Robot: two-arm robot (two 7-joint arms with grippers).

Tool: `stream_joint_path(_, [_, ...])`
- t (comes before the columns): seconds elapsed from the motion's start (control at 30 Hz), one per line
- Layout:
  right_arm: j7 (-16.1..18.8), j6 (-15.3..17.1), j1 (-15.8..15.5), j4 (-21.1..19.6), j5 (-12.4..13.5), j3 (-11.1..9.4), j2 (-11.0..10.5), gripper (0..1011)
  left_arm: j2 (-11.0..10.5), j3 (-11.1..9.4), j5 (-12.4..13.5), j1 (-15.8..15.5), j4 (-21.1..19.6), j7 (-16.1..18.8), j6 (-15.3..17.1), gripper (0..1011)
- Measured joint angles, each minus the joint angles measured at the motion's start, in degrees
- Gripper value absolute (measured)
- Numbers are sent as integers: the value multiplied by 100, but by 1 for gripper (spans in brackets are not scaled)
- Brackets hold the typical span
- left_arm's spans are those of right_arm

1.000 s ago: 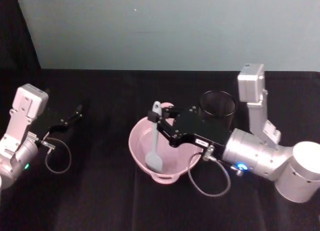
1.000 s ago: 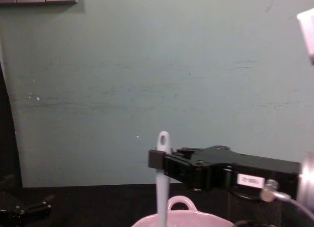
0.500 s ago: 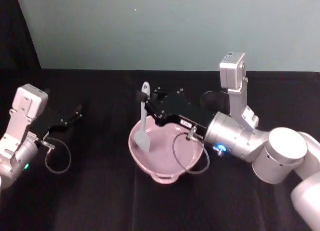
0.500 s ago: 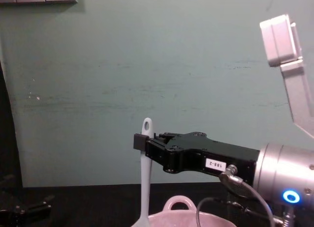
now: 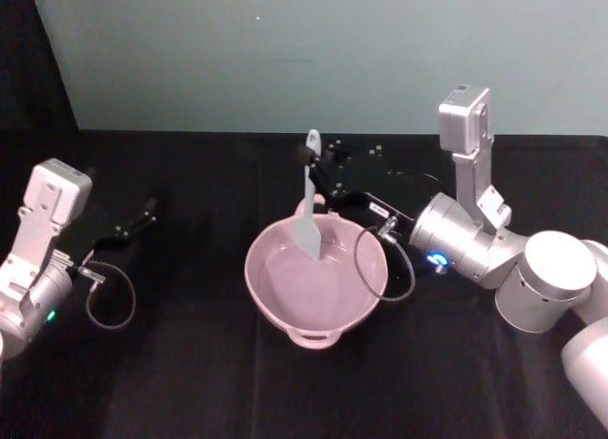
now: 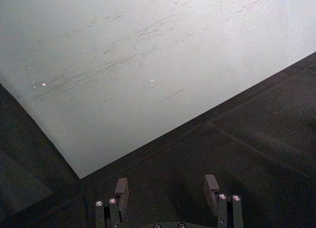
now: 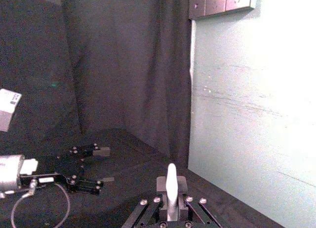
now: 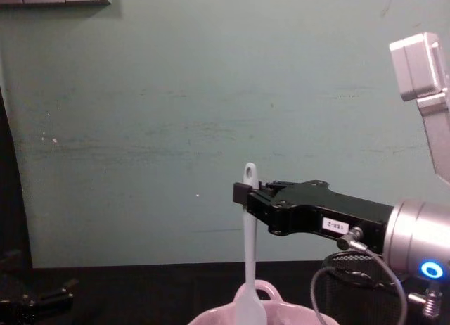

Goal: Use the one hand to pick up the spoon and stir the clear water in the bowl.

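Head view, right hand (image 5: 306, 158) reached from 3 o'clock, jaws clenched on upright spoon (image 5: 308, 211), blade at 12 o'clock inside pink bowl (image 5: 258, 279), left hand (image 5: 144, 215) parked at 9 o'clock, left wrist view, its jaws stood released.

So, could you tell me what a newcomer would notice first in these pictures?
The right gripper, reaching over the middle of the black table, is shut on the white spoon near its top and holds it upright. The spoon's blade hangs over the far side of the pink bowl. The left gripper sits open at the table's left side.
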State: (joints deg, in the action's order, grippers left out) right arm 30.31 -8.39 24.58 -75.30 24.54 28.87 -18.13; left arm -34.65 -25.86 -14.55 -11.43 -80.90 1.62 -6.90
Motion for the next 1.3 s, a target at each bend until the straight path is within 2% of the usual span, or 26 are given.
stream_joint_path(0.2, [-33,61,-110,-149,-89,-114,-114,120,0,0,0,0,0,0,0,1011])
stream_joint_path(0.33, [-32,272,-308,-489,-86,-198,-284,120,0,0,0,0,0,0,0,1011])
stream_joint_path(0.57, [12,588,-704,-1147,51,-252,-560,119,0,0,0,0,0,0,0,1011])
stream_joint_path(0.73, [70,752,-894,-1456,203,-224,-645,119,0,0,0,0,0,0,0,1011])
stream_joint_path(0.93, [90,791,-939,-1501,313,-84,-557,120,0,0,0,0,0,0,0,1011])
stream_joint_path(1.13, [85,689,-771,-1220,302,60,-346,119,0,0,0,0,0,0,0,1011])
stream_joint_path(1.3, [59,530,-538,-851,188,132,-144,120,0,0,0,0,0,0,0,1011])
